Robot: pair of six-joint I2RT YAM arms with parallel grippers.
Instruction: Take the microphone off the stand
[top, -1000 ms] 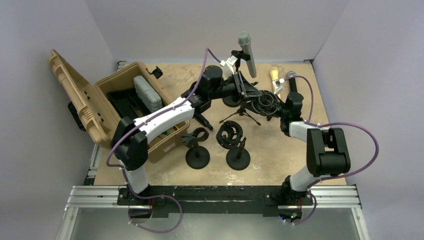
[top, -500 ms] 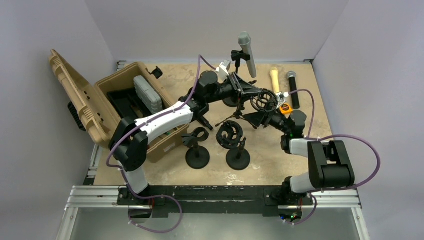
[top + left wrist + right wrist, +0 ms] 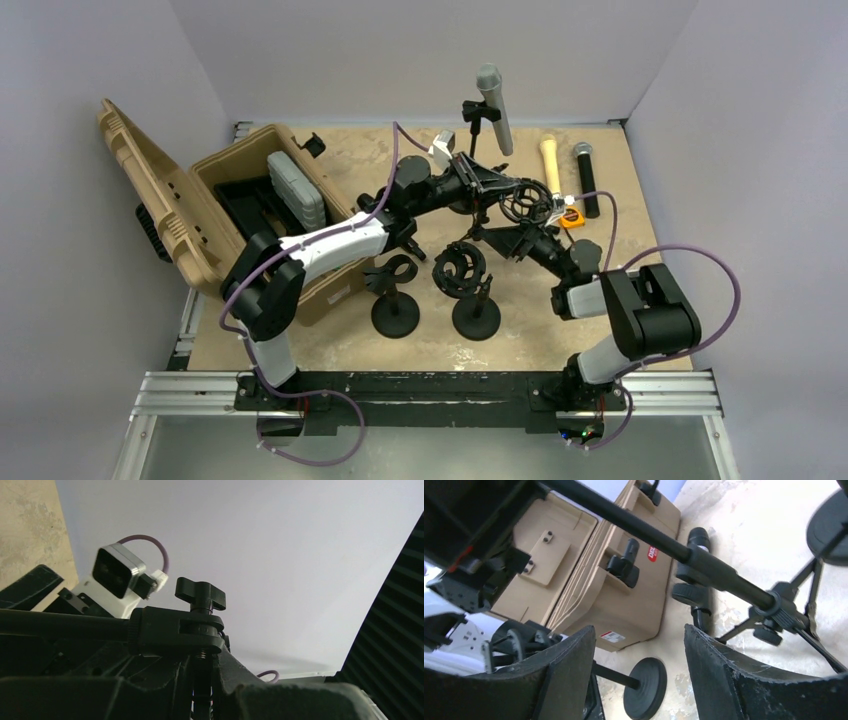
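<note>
The grey microphone (image 3: 491, 104) stands upright in a clip on a stand (image 3: 472, 112) at the back middle, free of both grippers. My left gripper (image 3: 487, 183) is below it, shut on the thin post of a black tripod stand that carries a shock mount (image 3: 528, 205). In the left wrist view my left gripper (image 3: 202, 680) clamps that post under a clamp with a T-knob (image 3: 200, 591). My right gripper (image 3: 492, 238) is open and empty, low beside the tripod. In the right wrist view my right gripper (image 3: 639, 650) has the tripod's pole (image 3: 704, 562) above it.
An open tan case (image 3: 250, 200) stands at the left, also in the right wrist view (image 3: 589, 570). Two short round-base stands (image 3: 395, 300) (image 3: 475, 300) stand near the middle front. A beige microphone (image 3: 549, 155) and a black microphone (image 3: 585, 175) lie at the back right.
My right arm has shifted slightly towards the front, its gripper still low beside the tripod. My left gripper has stayed in place, still holding the stand.
</note>
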